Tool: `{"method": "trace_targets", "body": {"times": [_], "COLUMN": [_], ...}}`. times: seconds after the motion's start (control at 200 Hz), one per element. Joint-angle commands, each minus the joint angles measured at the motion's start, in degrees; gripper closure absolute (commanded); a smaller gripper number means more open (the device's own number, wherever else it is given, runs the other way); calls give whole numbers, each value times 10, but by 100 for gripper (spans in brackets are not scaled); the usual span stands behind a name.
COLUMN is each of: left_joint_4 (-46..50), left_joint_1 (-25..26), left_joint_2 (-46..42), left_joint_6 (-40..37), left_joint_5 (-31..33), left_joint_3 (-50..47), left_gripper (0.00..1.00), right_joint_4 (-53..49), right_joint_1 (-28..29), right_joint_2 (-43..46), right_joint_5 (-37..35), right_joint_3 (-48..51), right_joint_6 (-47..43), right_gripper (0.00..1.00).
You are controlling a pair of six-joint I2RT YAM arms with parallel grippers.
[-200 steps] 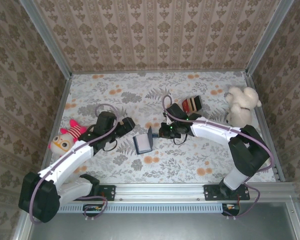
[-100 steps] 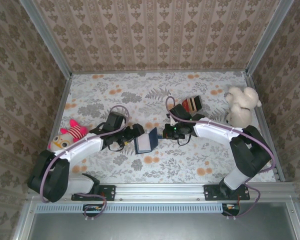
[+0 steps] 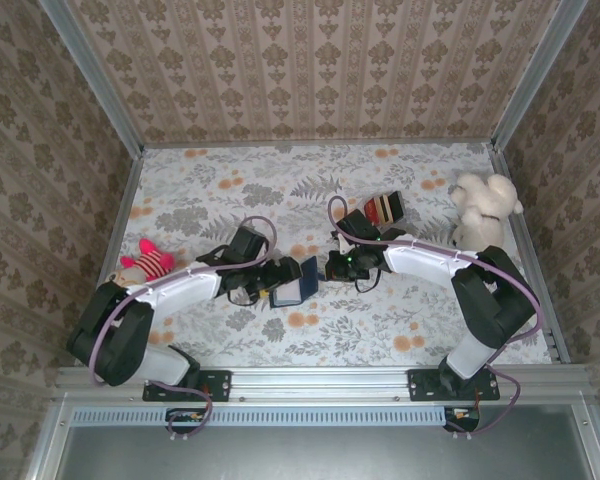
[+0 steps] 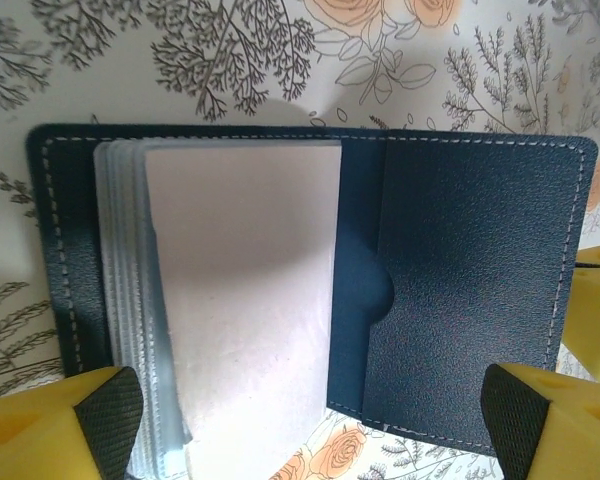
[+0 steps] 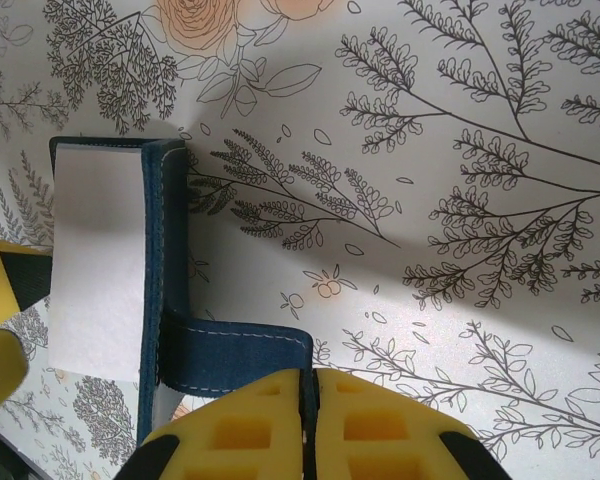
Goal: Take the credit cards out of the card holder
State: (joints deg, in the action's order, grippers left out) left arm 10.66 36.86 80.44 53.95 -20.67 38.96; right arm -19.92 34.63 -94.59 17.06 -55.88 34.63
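Left gripper (image 4: 310, 425) gapes wide, fingers at 7 and 5 o'clock of the open navy holder (image 4: 470, 270), a pale stack of cards (image 4: 240, 300) in its left half. Right gripper (image 5: 308, 420) pinches the holder's flap at 6 o'clock.

- One dark navy card holder (image 4: 470, 290).
- One stack of pale sleeves (image 4: 240, 300) in it; the leaves are too tightly packed to count.
- One red, cream and brown striped block (image 3: 384, 208).
- Two plush toys: one pink doll (image 3: 145, 262) and one cream plush animal (image 3: 483, 212).
- Two robot arms: left arm (image 3: 170, 292) and right arm (image 3: 430, 262).
- Two grippers: left gripper (image 4: 310, 410) and right gripper (image 5: 308, 395).
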Motion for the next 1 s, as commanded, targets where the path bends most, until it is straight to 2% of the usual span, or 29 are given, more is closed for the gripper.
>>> {"method": "trace_targets", "body": {"times": [0.0, 0.475, 0.775, 0.995], "left_joint_4": [14, -131, -260, -262], "left_joint_1": [5, 29, 60, 71], "left_joint_2": [7, 19, 91, 134], "left_joint_6": [-7, 8, 57, 63], "left_joint_5": [-4, -68, -76, -59], "left_joint_3": [29, 21, 26, 42], "left_gripper": [9, 9, 12, 17], "right_joint_4": [-11, -13, 18, 34], "right_joint_1": [-2, -5, -11, -20], "right_joint_2": [-4, 0, 1, -3], "right_joint_5": [13, 5, 18, 31], "right_joint_3": [5, 13, 30, 43], "right_joint_6": [-7, -3, 16, 23], "right_gripper": [92, 92, 92, 91]}}
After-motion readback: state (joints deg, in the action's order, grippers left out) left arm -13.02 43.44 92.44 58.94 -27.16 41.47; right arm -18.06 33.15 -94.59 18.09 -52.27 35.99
